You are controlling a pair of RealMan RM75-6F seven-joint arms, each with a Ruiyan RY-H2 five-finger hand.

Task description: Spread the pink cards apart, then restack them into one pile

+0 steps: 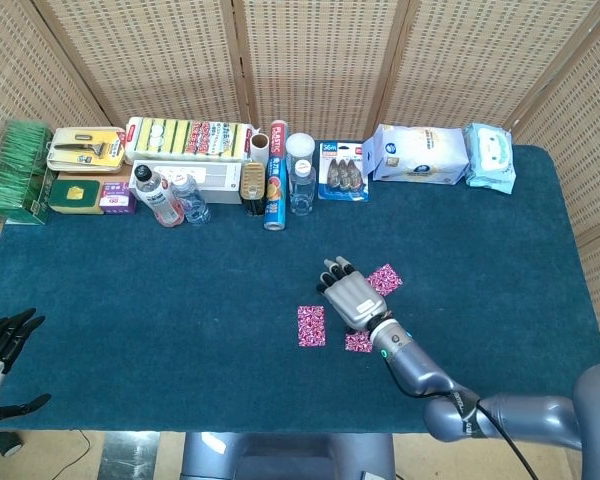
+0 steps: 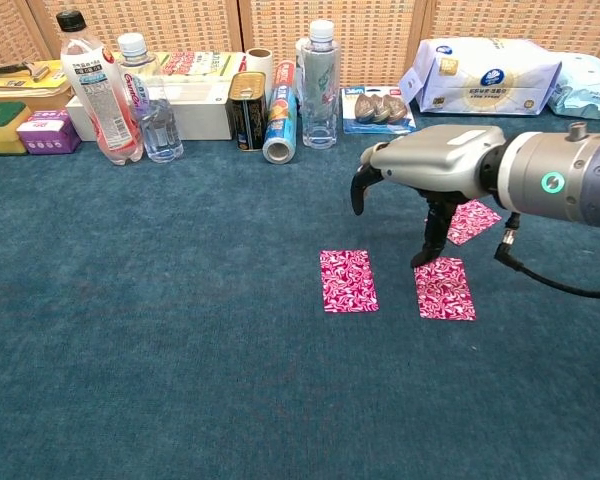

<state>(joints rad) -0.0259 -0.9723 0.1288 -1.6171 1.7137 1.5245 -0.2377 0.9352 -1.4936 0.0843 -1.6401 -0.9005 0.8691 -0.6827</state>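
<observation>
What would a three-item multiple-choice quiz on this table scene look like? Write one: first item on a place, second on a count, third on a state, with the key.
1. Where does the right hand hover?
A. over the bottles at the back
B. above the middle pink card
C. off the table's edge

2. How many pink cards lie in view on the blue cloth?
A. one
B. three
C. five

3. How do the pink cards lie?
A. spread apart, flat
B. stacked in one pile
C. fanned in the left hand

Key:
1 B, the chest view shows a fingertip pointing down at that card's far edge.
2 B, the left card, the middle card and the far card are all that show.
3 A, blue cloth shows between all three, and the left hand holds nothing at the table's near corner.
</observation>
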